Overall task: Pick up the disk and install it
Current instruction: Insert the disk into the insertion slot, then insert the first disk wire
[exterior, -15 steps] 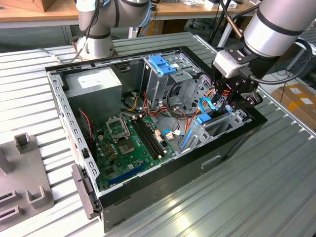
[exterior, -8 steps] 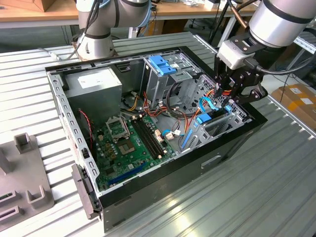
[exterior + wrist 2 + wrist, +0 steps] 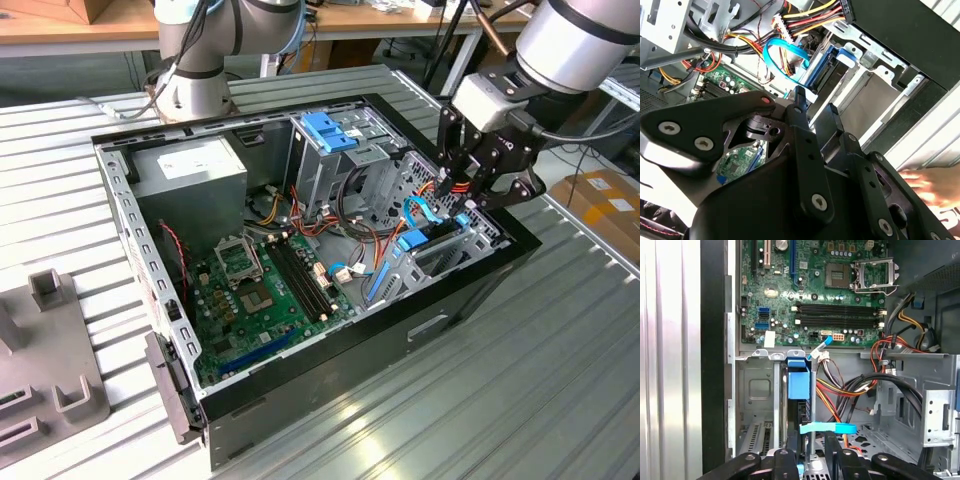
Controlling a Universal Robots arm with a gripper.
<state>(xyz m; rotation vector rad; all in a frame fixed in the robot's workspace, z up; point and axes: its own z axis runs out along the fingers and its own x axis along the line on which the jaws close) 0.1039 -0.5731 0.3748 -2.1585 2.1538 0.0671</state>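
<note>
1. Arm (image 3: 575, 40): a silver-grey link, up and behind the tool, slopes down to the wrist.
2. Wrist (image 3: 490, 100): a pale grey block directly above the gripper, with black cables running alongside it.
3. Gripper (image 3: 468, 195): black, pointing steeply down, with the tip end lowest and slightly ahead of the wrist.
4. Gripper housing (image 3: 715, 135): in the second wrist view, a black plate with silver bolt heads, just behind the tip.

We see the open computer case (image 3: 400, 345) from high up and well back in the exterior view, looking down at a slant. Both wrist views sit close behind the gripper (image 3: 810, 460) and look past it into the case. All three views share the green motherboard (image 3: 825, 300) and the blue flat cable (image 3: 827, 428).
</note>
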